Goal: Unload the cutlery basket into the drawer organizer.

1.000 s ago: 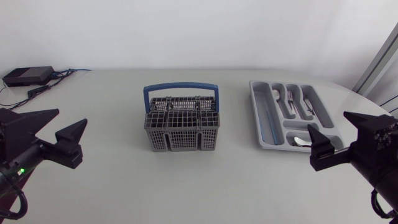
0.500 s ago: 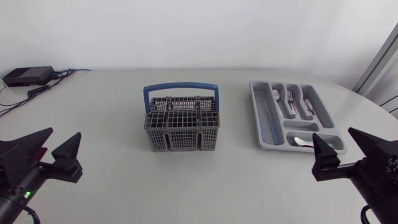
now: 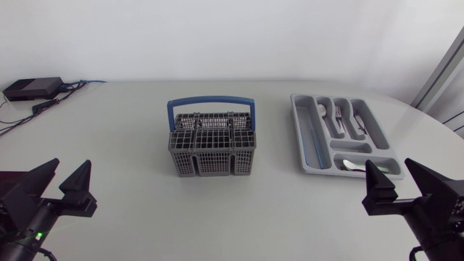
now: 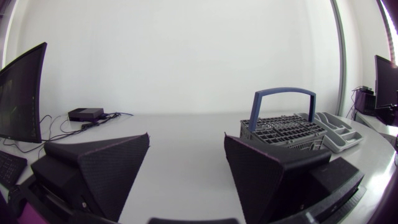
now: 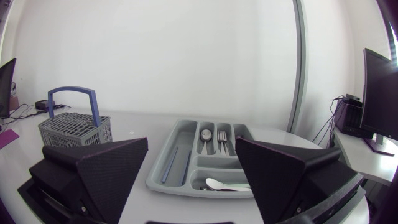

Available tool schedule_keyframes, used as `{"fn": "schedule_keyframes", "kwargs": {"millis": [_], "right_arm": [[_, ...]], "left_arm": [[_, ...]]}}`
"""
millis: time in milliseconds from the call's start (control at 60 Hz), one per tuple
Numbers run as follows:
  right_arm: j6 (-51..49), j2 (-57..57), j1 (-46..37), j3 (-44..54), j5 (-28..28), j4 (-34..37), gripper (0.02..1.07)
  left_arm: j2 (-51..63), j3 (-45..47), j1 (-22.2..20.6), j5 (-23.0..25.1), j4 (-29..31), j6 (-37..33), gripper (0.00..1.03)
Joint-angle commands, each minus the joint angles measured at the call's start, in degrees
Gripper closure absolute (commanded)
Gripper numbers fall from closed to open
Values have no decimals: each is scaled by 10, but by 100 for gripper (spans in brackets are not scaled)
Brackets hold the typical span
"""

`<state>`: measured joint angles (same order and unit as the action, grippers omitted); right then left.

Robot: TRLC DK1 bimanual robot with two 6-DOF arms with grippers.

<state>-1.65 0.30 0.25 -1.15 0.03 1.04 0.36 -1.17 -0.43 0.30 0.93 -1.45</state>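
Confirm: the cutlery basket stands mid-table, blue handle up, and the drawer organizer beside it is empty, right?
No: the drawer organizer is not empty; the right wrist view shows cutlery in it, including a spoon. The cutlery basket does stand mid-table, blue handle up.

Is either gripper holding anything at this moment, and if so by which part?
Nothing is held: the matte black left gripper and right gripper are both open and empty.

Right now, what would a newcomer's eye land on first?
The blue-handled grey cutlery basket stands mid-table. To its right lies the grey drawer organizer, forks and a spoon in it. The left tool and right tool hang open at the near corners, empty.
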Motion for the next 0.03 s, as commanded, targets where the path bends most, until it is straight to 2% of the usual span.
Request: {"fn": "schedule_keyframes", "kwargs": {"millis": [0,17], "right_arm": [[17,-3,-3,11,0,-10,6],[17,-3,-3,11,0,-10,6]], "left_arm": [[-4,12,4,-3,-9,15,4],[-4,12,4,-3,-9,15,4]]}}
